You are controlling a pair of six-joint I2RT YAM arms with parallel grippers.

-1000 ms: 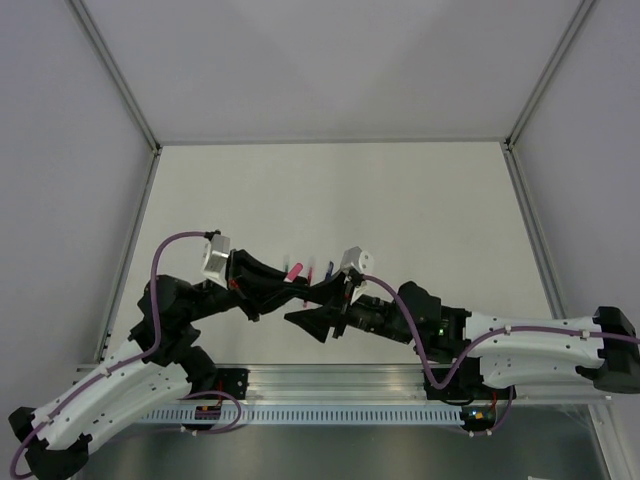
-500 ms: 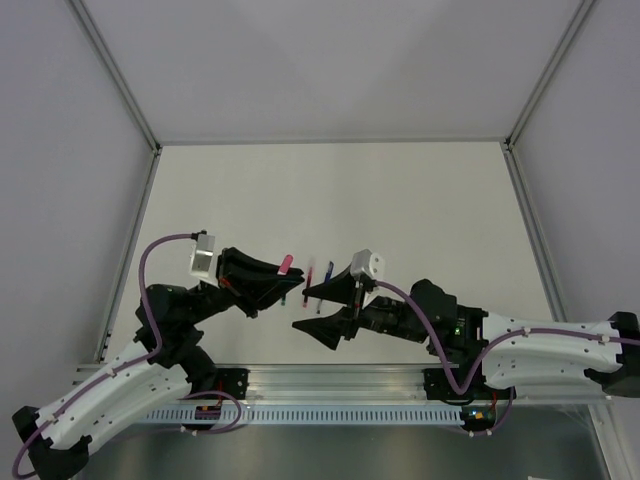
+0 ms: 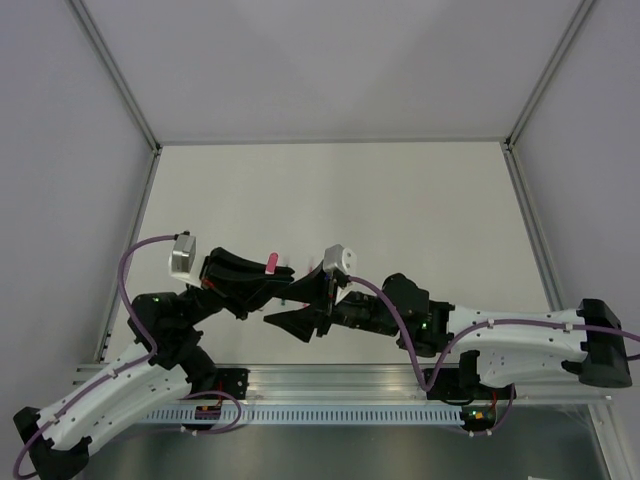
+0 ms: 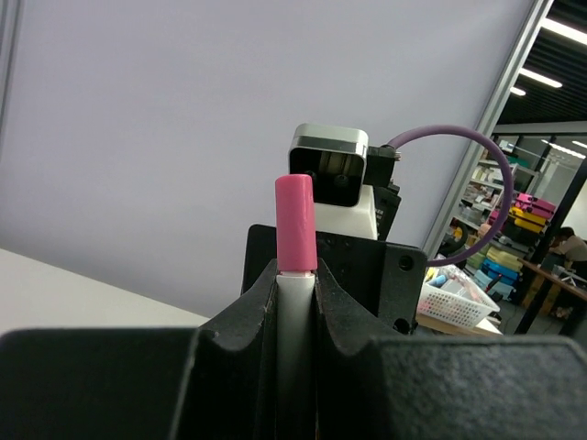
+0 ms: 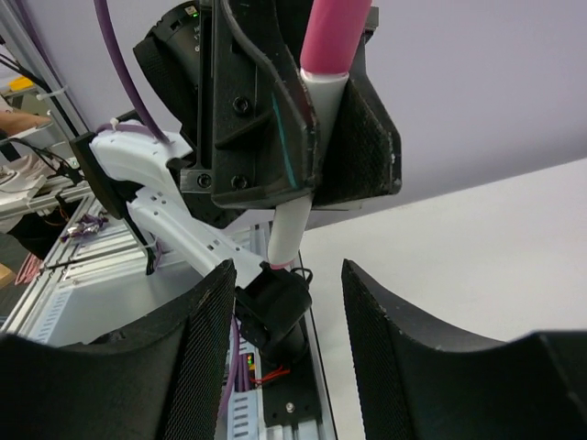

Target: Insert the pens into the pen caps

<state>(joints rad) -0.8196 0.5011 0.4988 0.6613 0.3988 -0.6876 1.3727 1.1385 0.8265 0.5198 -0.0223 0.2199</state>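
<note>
My left gripper point(image 3: 281, 285) is shut on a white pen point(image 4: 295, 348), which stands upright between its jaws. The pen's pink-red end point(image 4: 295, 223) sticks out above the fingertips and shows in the top view as a pink-red end point(image 3: 271, 262). My right gripper point(image 3: 295, 303) faces the left one, open and empty. In the right wrist view the white pen point(image 5: 293, 225) hangs below the left gripper point(image 5: 316, 137), and its lower tip is level with the open right gripper point(image 5: 286, 275). The other pens and any loose pen caps are partly hidden behind the arms.
The white table point(image 3: 400, 200) stretches away behind both grippers. An aluminium rail point(image 3: 350, 382) carrying the arm bases runs along the near edge. Grey walls and frame posts point(image 3: 125, 95) enclose the sides and back.
Both grippers shifted left and up. The right gripper pulled apart from the left one, opened wider, then closed in again and narrowed. The left gripper kept its hold on the pen.
</note>
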